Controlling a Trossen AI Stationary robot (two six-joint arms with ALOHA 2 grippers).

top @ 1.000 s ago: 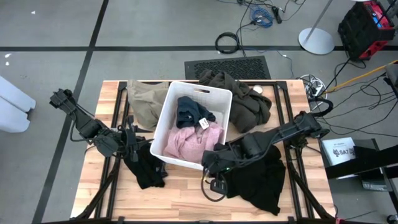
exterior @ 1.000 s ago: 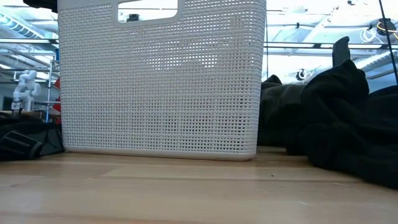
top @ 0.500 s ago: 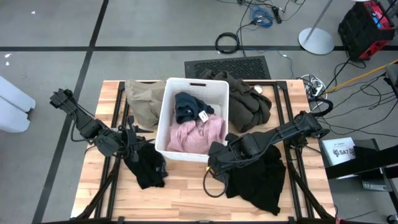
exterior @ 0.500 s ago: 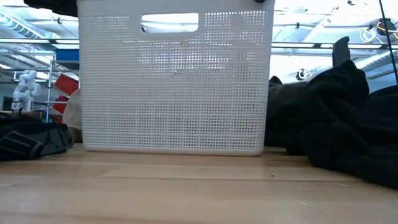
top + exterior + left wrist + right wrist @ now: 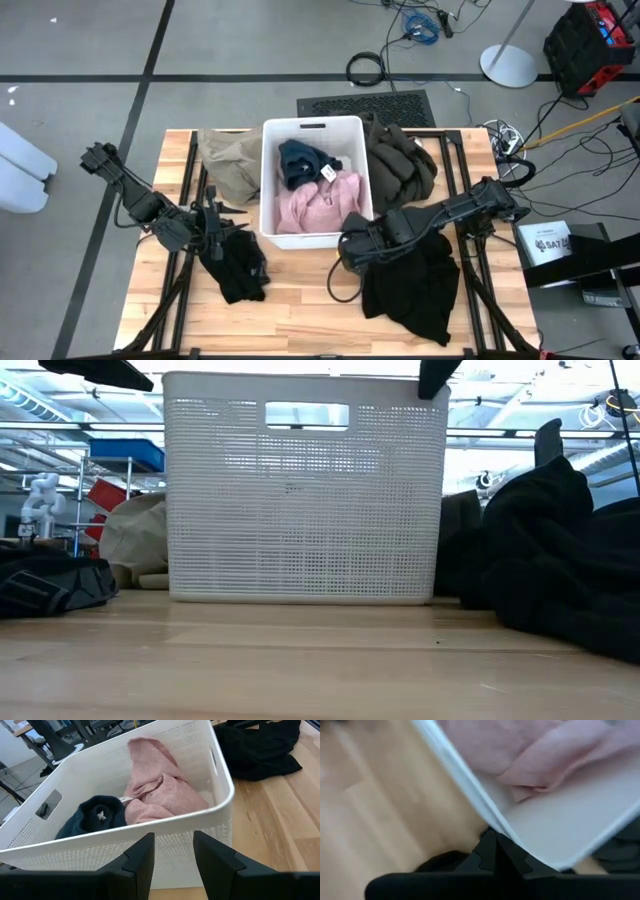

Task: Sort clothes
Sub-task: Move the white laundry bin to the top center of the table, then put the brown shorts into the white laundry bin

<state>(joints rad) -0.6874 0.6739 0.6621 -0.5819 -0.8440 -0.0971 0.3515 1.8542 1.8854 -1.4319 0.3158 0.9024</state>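
Here the closed right end effector [image 5: 347,250] touches the bin [image 5: 267,180] corner; the left end effector [image 5: 222,232] gapes empty.

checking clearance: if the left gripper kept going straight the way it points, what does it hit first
Most likely the white bin: the left gripper, fingers open, points straight at its near wall, with the pink garment behind it. The gap between them is unclear.

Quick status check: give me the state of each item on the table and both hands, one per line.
White bin: upright on the table, holding clothes.
Pink garment: crumpled inside the bin.
Dark blue garment: bunched inside the bin.
Tan garment: heaped beside the bin.
Olive garment: heaped on the bin's other side.
Black clothes: piled on the table.
Left hand: open, empty.
Right hand: shut, at the bin's corner.
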